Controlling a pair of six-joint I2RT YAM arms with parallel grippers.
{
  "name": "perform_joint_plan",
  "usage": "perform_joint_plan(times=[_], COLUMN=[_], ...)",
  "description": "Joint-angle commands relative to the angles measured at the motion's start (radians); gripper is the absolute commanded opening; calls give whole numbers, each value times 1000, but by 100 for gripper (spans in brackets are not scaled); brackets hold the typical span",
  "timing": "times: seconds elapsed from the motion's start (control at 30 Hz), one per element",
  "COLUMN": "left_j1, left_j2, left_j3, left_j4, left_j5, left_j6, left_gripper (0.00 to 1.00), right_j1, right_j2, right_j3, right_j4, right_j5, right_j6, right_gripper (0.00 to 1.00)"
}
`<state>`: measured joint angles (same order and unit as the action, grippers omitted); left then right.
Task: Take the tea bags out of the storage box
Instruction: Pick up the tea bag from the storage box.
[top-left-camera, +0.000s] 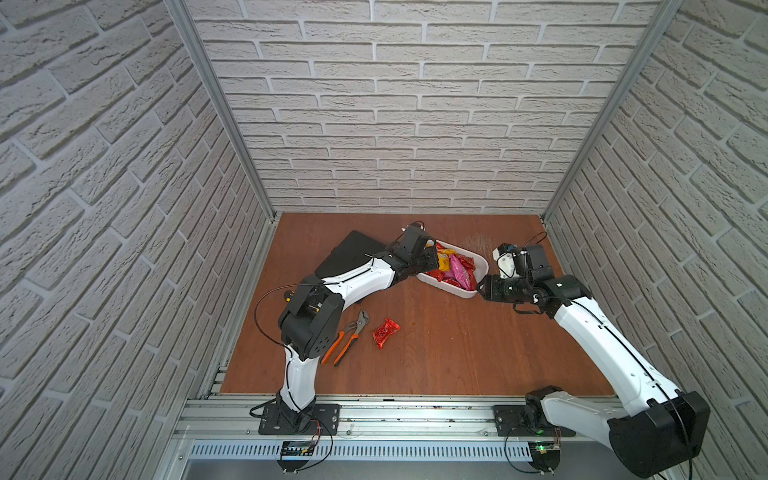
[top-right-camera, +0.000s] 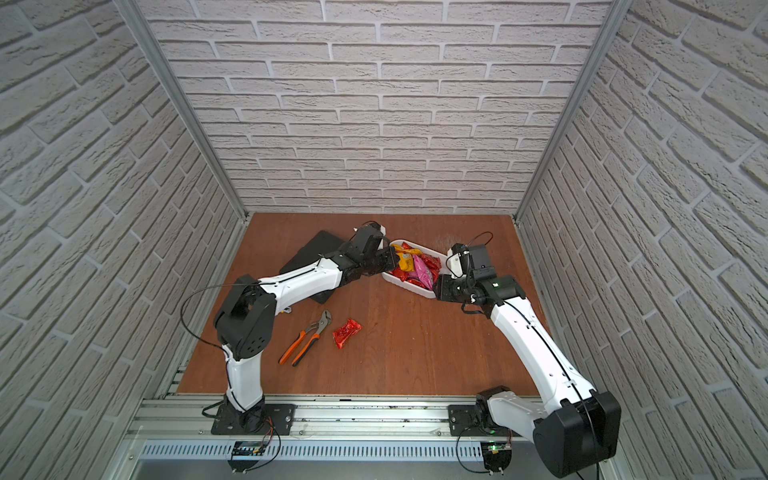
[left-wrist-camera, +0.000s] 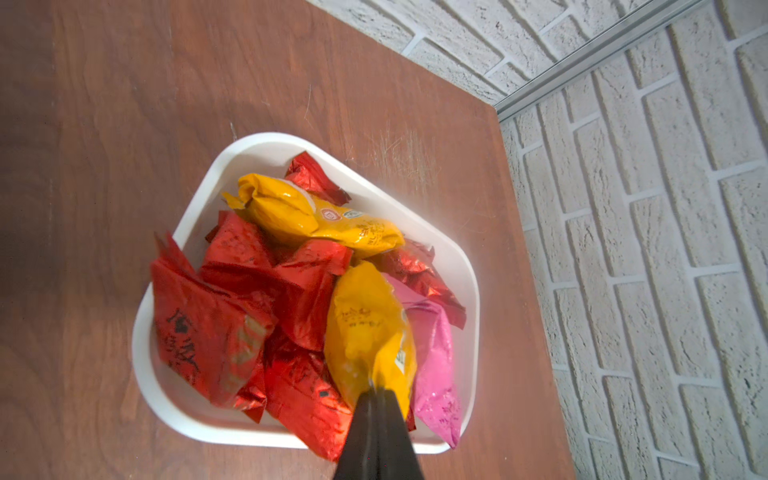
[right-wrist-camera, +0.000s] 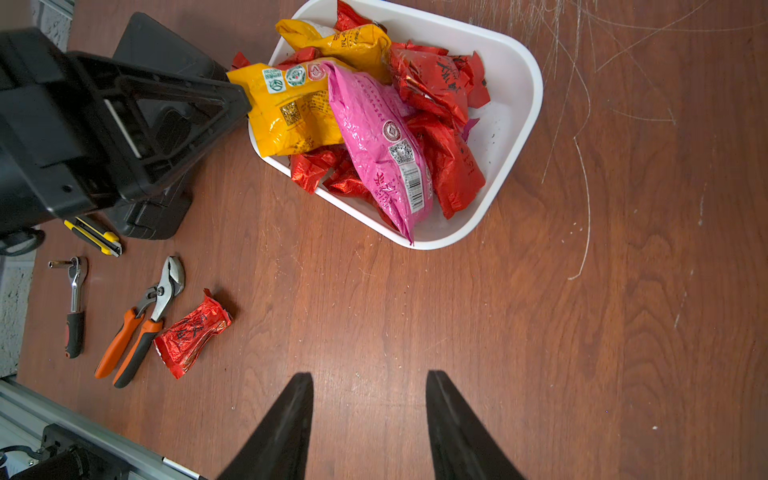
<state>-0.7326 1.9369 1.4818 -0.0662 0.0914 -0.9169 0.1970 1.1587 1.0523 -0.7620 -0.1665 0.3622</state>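
Observation:
The white storage box (top-left-camera: 465, 293) (left-wrist-camera: 266, 143) (right-wrist-camera: 528, 104) stands at the back middle of the table, heaped with tea bags. Most are red (left-wrist-camera: 216, 328), one is pink (right-wrist-camera: 382, 137), and a yellow one (left-wrist-camera: 291, 212) lies further in. My left gripper (left-wrist-camera: 376, 390) (top-left-camera: 435, 259) reaches over the box's left end, shut on the edge of another yellow tea bag (left-wrist-camera: 370, 332) (right-wrist-camera: 291, 112). My right gripper (right-wrist-camera: 368, 374) (top-left-camera: 480, 286) is open and holds nothing, over bare wood just off the box's right end. One red tea bag (top-left-camera: 385, 332) (right-wrist-camera: 193, 332) lies loose on the table.
Orange-handled pliers (top-left-camera: 347, 343) (right-wrist-camera: 137, 324) lie beside the loose red bag. A black tool case (top-left-camera: 349, 253) sits under my left arm, with a yellow utility knife (right-wrist-camera: 93, 237) and a ratchet (right-wrist-camera: 75, 307) near it. Brick walls close in three sides.

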Motion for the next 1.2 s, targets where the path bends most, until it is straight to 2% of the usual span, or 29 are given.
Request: perform_joint_plan(times=[0.0,0.17,0.37,0.57,0.77,0.93,1.17], left_j1=[-7,-13,-13,-13,-16,-38,-63], left_j2=[-65,-106,-151,-210,-292,-366,-413], left_j3=[26,41,51,83,65,28,-8], left_j4=[1,-26,-57,-99,-172,-199,-224], left_j5=[-24,-21,-42,-79,-160,-230,-270], left_j6=[4,-63,-258,-423,-592,-697,-751], left_gripper=[0,0,0,0,0,0,0], right_j1=[-10,-11,-10,8,66,158,256], right_j2=[-29,-14,-19,-131,-198,-95,93], right_j3=[-5,59,105,-7,-227,-236,-208], right_j4=[49,50,96,392,773,870,1080], right_j5=[-29,-48,-115,-168,-188,-164,-89], right_j6=[-13,-53,-147,-303,-504,-592,-642], right_gripper=[51,51,49,51,60,65,71])
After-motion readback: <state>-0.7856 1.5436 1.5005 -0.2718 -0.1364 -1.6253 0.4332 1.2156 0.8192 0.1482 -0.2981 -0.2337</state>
